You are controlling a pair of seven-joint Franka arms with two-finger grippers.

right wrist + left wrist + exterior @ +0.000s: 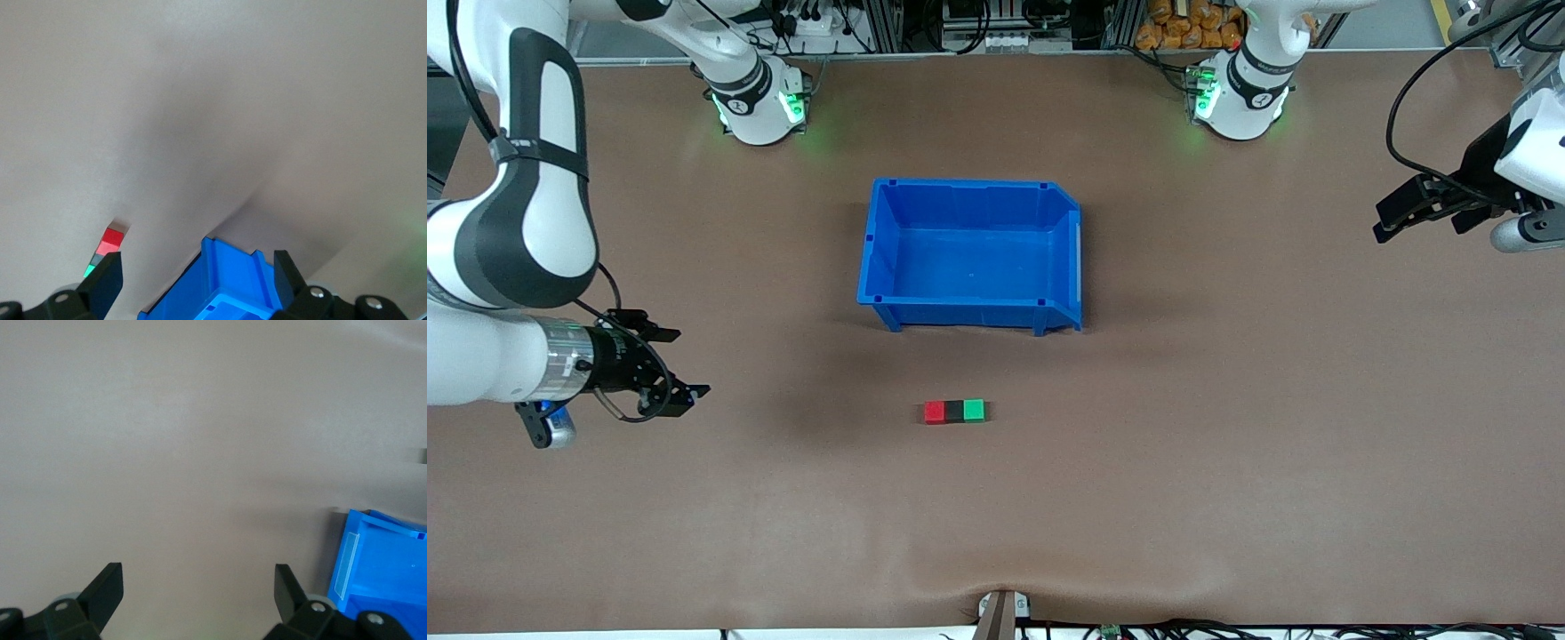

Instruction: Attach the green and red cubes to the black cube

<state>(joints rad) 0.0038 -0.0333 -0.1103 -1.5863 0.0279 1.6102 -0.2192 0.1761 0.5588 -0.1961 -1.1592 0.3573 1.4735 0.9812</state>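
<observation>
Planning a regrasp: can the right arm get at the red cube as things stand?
Probably yes. The red cube ends the row toward the right gripper, which is open over bare table; the blue bin sits farther from the front camera, out of the way.

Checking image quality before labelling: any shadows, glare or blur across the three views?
Front view: sharp; soft shadows on the table around the blue bin; green glow at both arm bases; red cube, black cube and green cube read clearly. Left wrist view: washed-out, featureless table, bin corner slightly soft. Right wrist view: broad diagonal shadow, cubes small and soft.
</observation>
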